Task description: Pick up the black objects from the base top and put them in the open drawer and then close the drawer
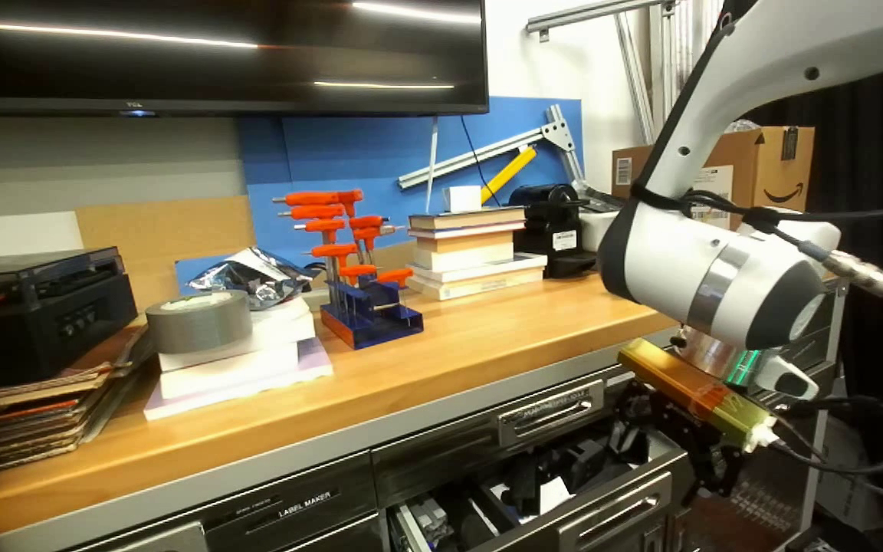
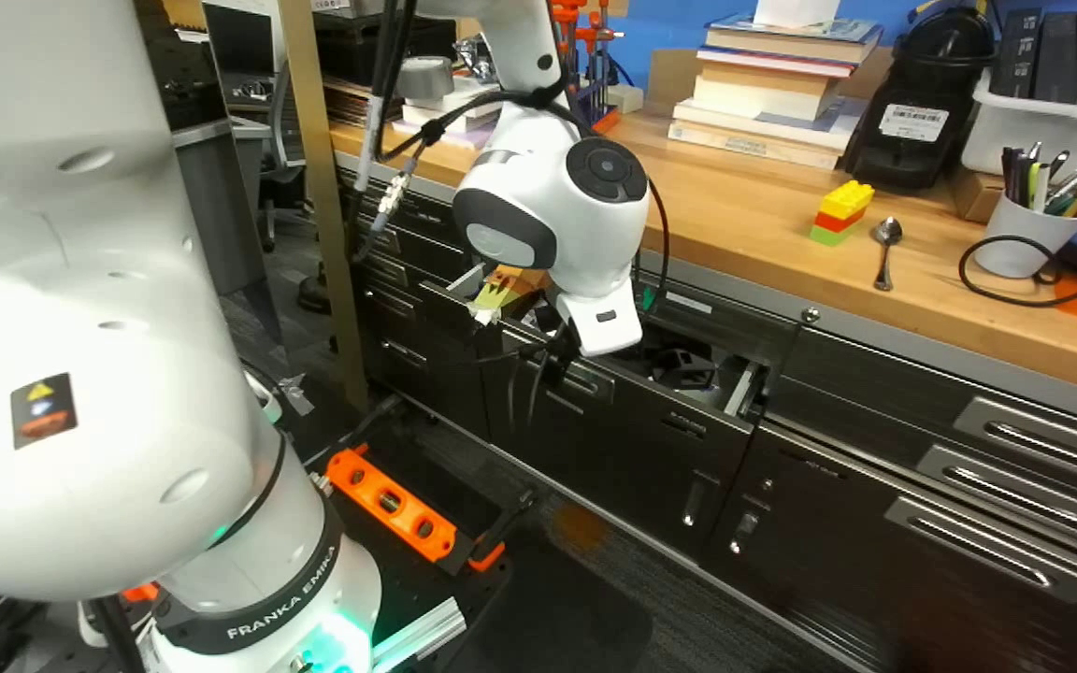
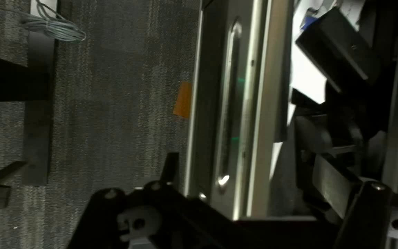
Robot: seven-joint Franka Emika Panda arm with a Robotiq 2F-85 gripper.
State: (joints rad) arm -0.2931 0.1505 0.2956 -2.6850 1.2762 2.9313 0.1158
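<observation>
The gripper (image 3: 252,174) stands wide open, holding nothing, near the front of the dark-grey metal drawer (image 3: 263,138), pulled out below the wooden bench (image 1: 487,326). Black items (image 3: 339,48) crowd inside; which are the task's own is too dim to tell. They seem light and rigid, best pinched across a narrow side. The drawer is probably weighty; push squarely at its silver bar handle (image 3: 225,107).
</observation>
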